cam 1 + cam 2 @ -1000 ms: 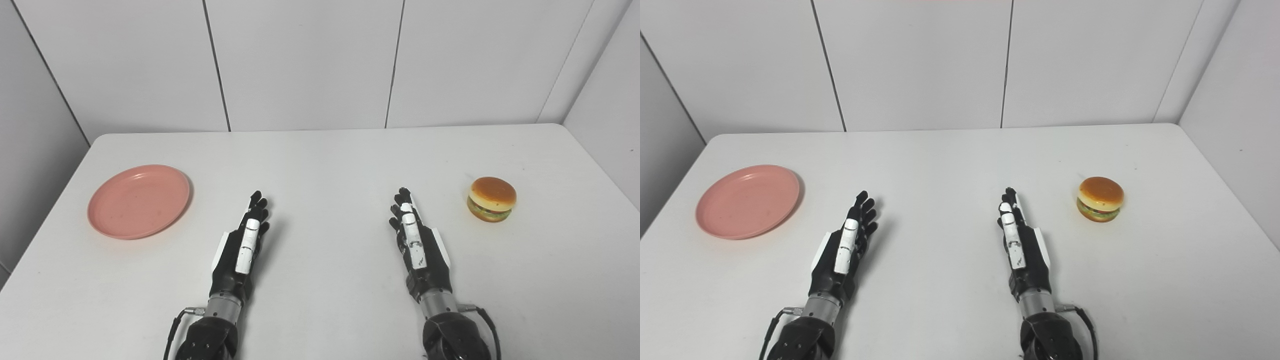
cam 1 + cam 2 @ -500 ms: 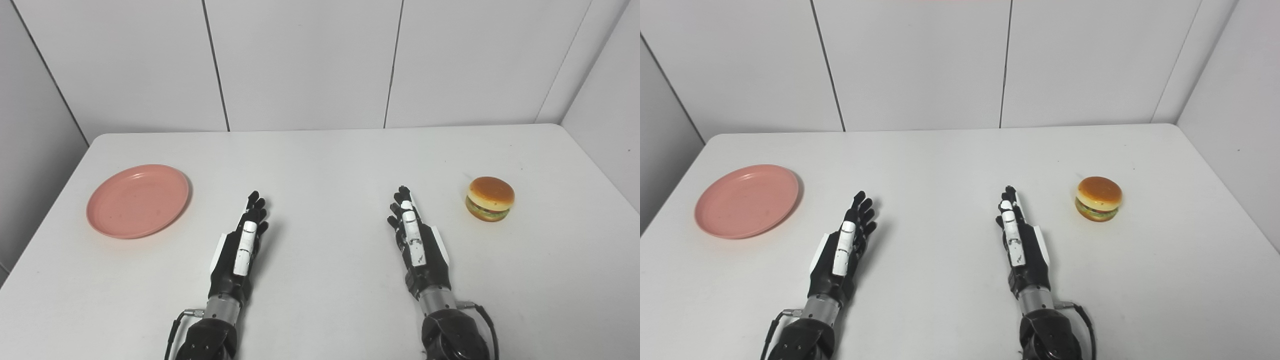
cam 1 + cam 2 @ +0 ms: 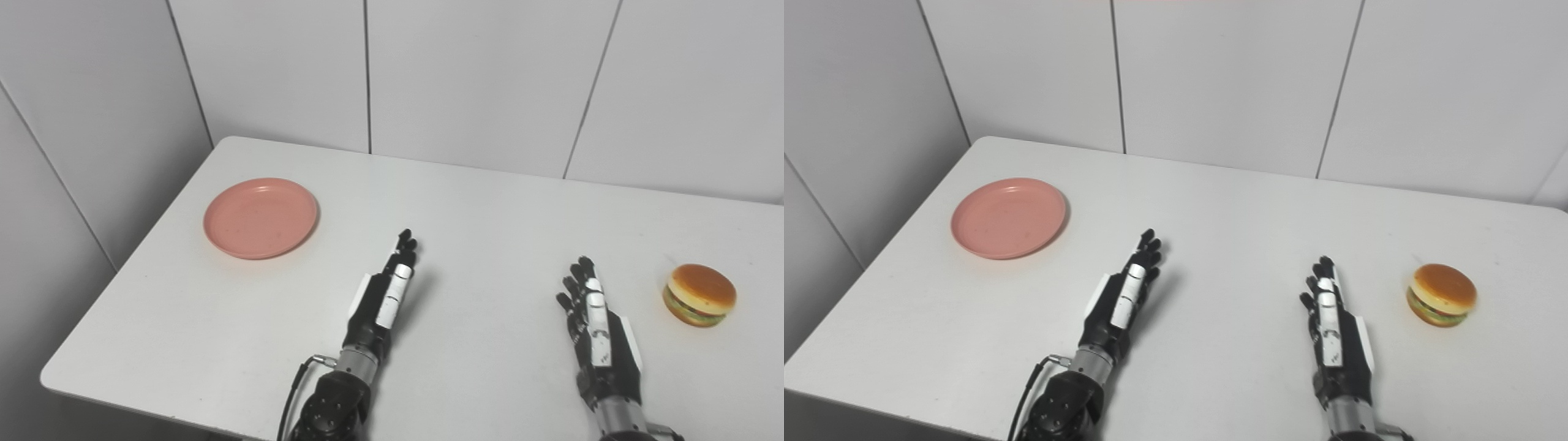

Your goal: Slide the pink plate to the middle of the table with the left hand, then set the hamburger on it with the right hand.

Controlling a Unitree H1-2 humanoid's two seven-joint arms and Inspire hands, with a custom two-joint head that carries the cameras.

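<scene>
Only the head has turned left since a moment ago; both the left hand [image 3: 386, 294] and right hand [image 3: 597, 331] hover empty, fingers extended, above the table [image 3: 490, 208], between pink plate [image 3: 260, 217] and hamburger [image 3: 699, 295].

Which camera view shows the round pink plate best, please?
The left eye view: the round pink plate lies nearer the picture's middle, whole and unobstructed. The right eye view shows it whole too, only further left.

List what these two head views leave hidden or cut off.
- Palm of the left hand and the right hand: turned away from both cameras.
- Right forearm: cut by the bottom edge.
- Far side of the hamburger: hidden by its own body.
- Underside of the plate: against the table.
</scene>
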